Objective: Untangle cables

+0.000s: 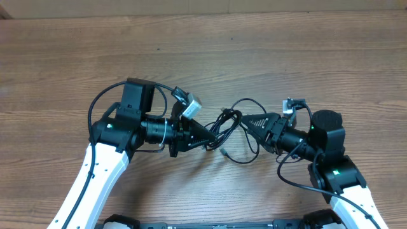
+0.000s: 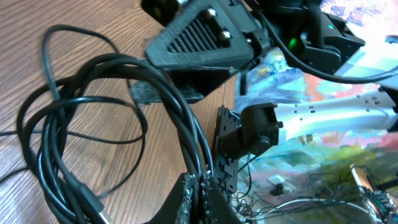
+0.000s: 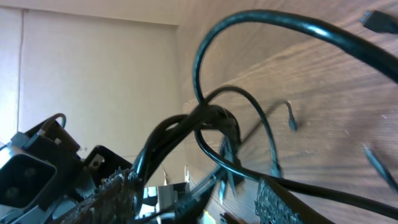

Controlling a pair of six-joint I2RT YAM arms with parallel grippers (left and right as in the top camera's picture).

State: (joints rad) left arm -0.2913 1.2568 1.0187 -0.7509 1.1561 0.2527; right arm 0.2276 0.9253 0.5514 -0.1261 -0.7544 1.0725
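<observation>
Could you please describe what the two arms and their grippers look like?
The left arm and right arm have white links, black joints with small green lights, and looping black wiring. The left gripper and right gripper are tapering black wedges.

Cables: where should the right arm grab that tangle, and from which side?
Likely the wide loop arching off the cables toward the right fingers, taken from the right: it stands clear of the knot, whose other side the left fingers clamp.

Arms (image 1: 95,178): white links, blk joints w/ green LEDs (image 1: 109,125), blk ribbed wedge fingers (image 1: 257,121), thick blk wiring (image 1: 94,105).
</observation>
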